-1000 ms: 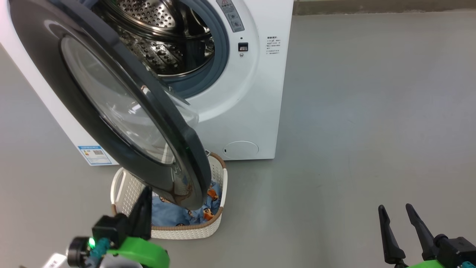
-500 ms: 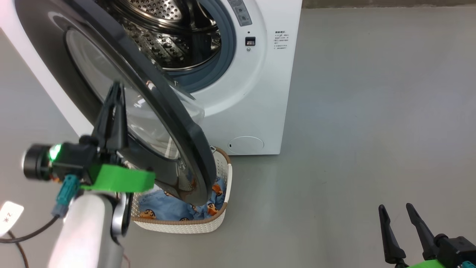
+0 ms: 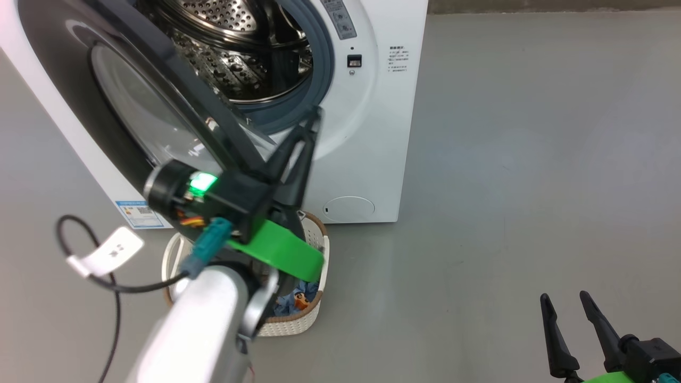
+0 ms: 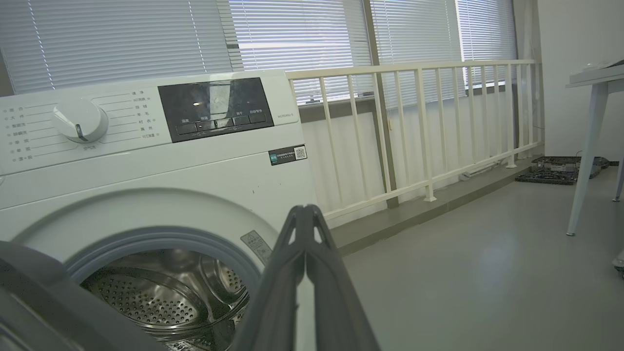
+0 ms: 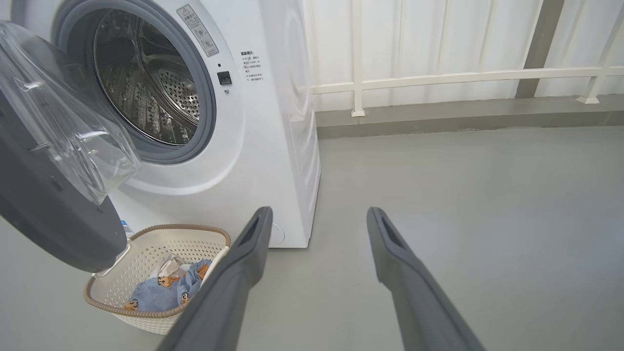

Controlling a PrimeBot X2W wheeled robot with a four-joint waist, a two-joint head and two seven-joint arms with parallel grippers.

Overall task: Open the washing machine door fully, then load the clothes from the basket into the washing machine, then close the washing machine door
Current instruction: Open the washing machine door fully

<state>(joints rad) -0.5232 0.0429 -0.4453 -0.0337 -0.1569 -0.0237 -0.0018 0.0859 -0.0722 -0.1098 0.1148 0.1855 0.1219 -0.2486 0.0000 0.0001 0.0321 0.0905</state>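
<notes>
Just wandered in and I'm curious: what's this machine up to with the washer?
A two-armed robot is doing laundry. Its left gripper, shut, is raised by the edge of the partly open washing machine door. The clothes lie in the basket on the floor beneath. Its right gripper rests open, empty.

A smooth grey floor (image 3: 532, 159) is softly lit throughout. The windows are covered by white blinds (image 4: 292, 29), through which daylight is let in. A cream railing (image 4: 424, 122) is set on a low ledge (image 4: 414, 214) before them. A pale table (image 4: 595, 77) is placed by a white wall (image 4: 570, 29), with dark flat items (image 4: 555, 170) laid on the floor beyond it.
</notes>
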